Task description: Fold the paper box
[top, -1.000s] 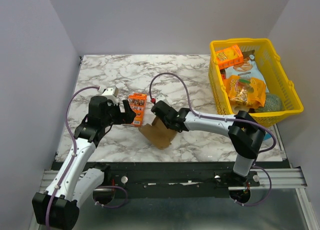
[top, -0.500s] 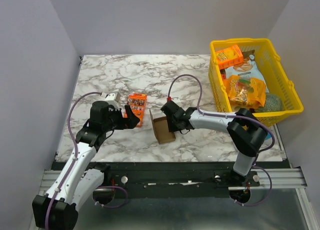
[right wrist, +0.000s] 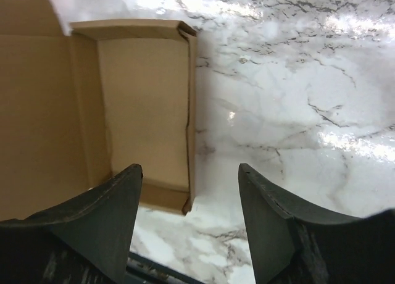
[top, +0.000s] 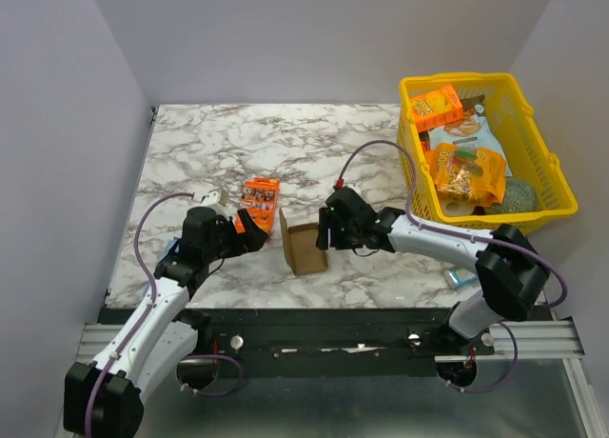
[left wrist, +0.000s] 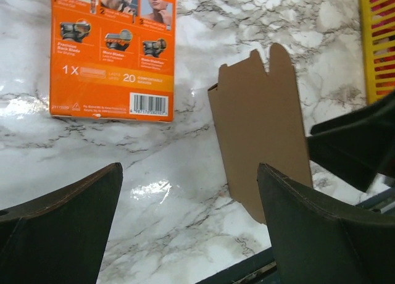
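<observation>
- Your right arm has let the box (top: 303,250) go but is still close to it. A second ago it held the box tilted up off the table (top: 209,143).
- The box now rests on the table near the front edge, between your two arms. Its tray faces up and its lid stands upright on the left side.
- That looks like the tray walls are formed and only the lid closing is left.
- Your right fingers (right wrist: 274,234) are spread wide above the tray's right wall and grip nothing.
- Your left arm has drawn back a little. The left fingers (left wrist: 62,234) gape wide, empty, facing the back of the lid.
- Count: one box and one orange pack (top: 260,202) lying flat just left of it.
- There is also one yellow basket (top: 409,152) well to the right, holding about four snacks, heaped so you can't count them surely.
</observation>
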Controlling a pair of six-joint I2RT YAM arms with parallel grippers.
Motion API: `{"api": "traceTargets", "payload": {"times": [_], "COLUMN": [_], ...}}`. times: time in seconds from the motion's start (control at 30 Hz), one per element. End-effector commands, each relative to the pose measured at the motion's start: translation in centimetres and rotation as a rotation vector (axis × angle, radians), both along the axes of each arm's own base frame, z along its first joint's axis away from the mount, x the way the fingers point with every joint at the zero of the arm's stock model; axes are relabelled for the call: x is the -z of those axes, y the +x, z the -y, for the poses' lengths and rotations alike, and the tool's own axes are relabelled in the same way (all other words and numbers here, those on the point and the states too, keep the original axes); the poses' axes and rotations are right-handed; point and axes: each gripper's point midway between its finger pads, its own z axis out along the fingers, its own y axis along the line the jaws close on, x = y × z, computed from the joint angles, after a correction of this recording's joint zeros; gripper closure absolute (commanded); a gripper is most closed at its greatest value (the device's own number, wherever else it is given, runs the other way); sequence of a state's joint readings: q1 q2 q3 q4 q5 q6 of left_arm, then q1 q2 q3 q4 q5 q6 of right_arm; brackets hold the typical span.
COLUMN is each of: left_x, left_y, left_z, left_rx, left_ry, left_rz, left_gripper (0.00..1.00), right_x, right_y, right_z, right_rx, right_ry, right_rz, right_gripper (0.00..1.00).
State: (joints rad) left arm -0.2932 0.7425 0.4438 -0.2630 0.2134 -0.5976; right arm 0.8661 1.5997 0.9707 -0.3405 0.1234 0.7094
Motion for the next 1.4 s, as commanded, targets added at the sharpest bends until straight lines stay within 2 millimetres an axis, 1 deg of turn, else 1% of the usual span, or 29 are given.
{"api": "traceTargets", "payload": {"times": [0.0, 0.03, 0.07, 0.17, 0.23, 0.3, 0.4, 0.47, 0.5, 0.6, 0.63, 0.7, 0.73, 0.77, 0.8, 0.83, 0.87, 0.9, 0.93, 0.97, 1.0, 1.07, 1.1, 1.17, 1.2, 1.27, 1.3, 1.33, 1.37], "left_x": [1.6, 1.9, 2.3, 3.5, 4.0, 4.3, 4.9, 5.2, 5.4, 5.8, 6.0, 6.1, 6.0, 6.0, 5.8, 5.6, 5.5, 5.1, 4.9, 4.5, 4.2, 3.6, 3.1, 2.4, 2.0, 1.5, 0.9, 0.4, 0.0], "left_y": [1.3, 1.4, 1.4, 1.5, 1.9, 2.3, 3.1, 3.4, 3.8, 4.8, 4.9, 5.8, 5.8, 5.9, 6.4, 6.2, 6.4, 7.1, 7.2, 6.9, 7.3, 7.1, 7.5, 8.2, 9.3, 10.6, 12.0, 12.6, 13.0], "left_z": [-0.2, -0.1, 0.1, 1.1, 1.8, 2.6, 3.1, 3.6, 3.9, 4.6, 4.7, 5.7, 6.5, 7.1, 8.0, 8.8, 9.4, 10.1, 10.8, 11.9, 12.9, 14.3, 14.6, 14.7, 14.2, 13.3, 12.1, 11.5, 10.9], "left_rx": [-0.060, -0.053, -0.042, 0.001, 0.025, 0.048, 0.058, 0.076, 0.083, 0.101, 0.115, 0.143, 0.179, 0.202, 0.223, 0.262, 0.287, 0.307, 0.333, 0.394, 0.424, 0.481, 0.488, 0.472, 0.434, 0.380, 0.319, 0.286, 0.262], "left_ry": [0.027, 0.043, 0.059, 0.124, 0.139, 0.148, 0.155, 0.151, 0.152, 0.160, 0.167, 0.155, 0.134, 0.122, 0.107, 0.096, 0.096, 0.090, 0.080, 0.063, 0.048, 0.030, 0.024, 0.027, 0.050, 0.080, 0.105, 0.109, 0.112], "left_rz": [-0.017, -0.021, -0.027, -0.056, -0.071, -0.076, -0.088, -0.094, -0.096, -0.097, -0.101, -0.089, -0.082, -0.076, -0.055, -0.047, -0.030, -0.006, 0.007, 0.025, 0.041, 0.067, 0.092, 0.114, 0.122, 0.122, 0.114, 0.112, 0.112], "left_gripper": [0.01, 0.01, 0.01, 0.01, 0.01, 0.01, 0.01, 0.01, 0.01, 0.01, 0.01, 0.01, 0.01, 0.02, 0.02, 0.02, 0.02, 0.02, 0.02, 0.02, 0.02, 0.02, 0.02, 0.02, 0.01, 0.01, 0.01, 0.01, 0.01], "right_x": [-0.8, -0.4, -0.2, 0.6, 1.0, 1.6, 2.2, 2.4, 2.7, 3.0, 3.3, 3.6, 3.8, 3.6, 3.5, 3.1, 2.3, 2.0, 1.4, 0.2, 0.3, -0.6, -1.5, -2.5, -3.6, -4.3, -4.6, -5.2, -5.4], "right_y": [0.4, 0.5, 1.3, 2.1, 2.0, 1.5, 1.0, 0.7, 0.5, -0.7, -1.4, -2.2, -3.0, -3.4, -3.8, -4.6, -4.9, -5.4, -5.9, -6.2, -6.8, -6.9, -6.9, -6.8, -6.6, -6.4, -6.0, -5.5, -5.2], "right_z": [1.9, 3.0, 4.5, 7.3, 7.5, 6.6, 5.6, 4.8, 4.2, 2.5, 2.0, 1.3, 0.9, 0.5, 0.3, -0.5, -0.8, -1.2, -2.0, -2.4, -2.3, -2.0, -1.5, -0.9, -0.6, 0.4, 1.1, 2.1, 2.6], "right_rx": [0.049, 0.069, 0.120, 0.186, 0.175, 0.146, 0.124, 0.098, 0.077, 0.029, 0.010, 0.002, -0.016, -0.022, -0.025, -0.051, -0.060, -0.075, -0.093, -0.098, -0.104, -0.097, -0.099, -0.106, -0.119, -0.122, -0.115, -0.096, -0.090], "right_ry": [0.006, -0.035, -0.101, -0.227, -0.251, -0.224, -0.196, -0.186, -0.182, -0.163, -0.167, -0.155, -0.153, -0.144, -0.135, -0.120, -0.095, -0.071, -0.036, 0.009, 0.031, 0.064, 0.078, 0.086, 0.093, 0.060, 0.034, 0.021, 0.018], "right_rz": [0.017, 0.022, 0.067, 0.120, 0.115, 0.089, 0.072, 0.078, 0.068, 0.057, 0.047, 0.032, 0.031, 0.034, 0.034, 0.043, 0.055, 0.058, 0.067, 0.079, 0.060, 0.075, 0.104, 0.141, 0.182, 0.204, 0.221, 0.225, 0.229], "right_gripper": [0.28, 0.29, 0.31, 0.33, 0.34, 0.35, 0.36, 0.36, 0.36, 0.36, 0.36, 0.36, 0.36, 0.36, 0.36, 0.36, 0.36, 0.35, 0.35, 0.35, 0.34, 0.33, 0.32, 0.30, 0.30, 0.28, 0.28, 0.28, 0.28]}}
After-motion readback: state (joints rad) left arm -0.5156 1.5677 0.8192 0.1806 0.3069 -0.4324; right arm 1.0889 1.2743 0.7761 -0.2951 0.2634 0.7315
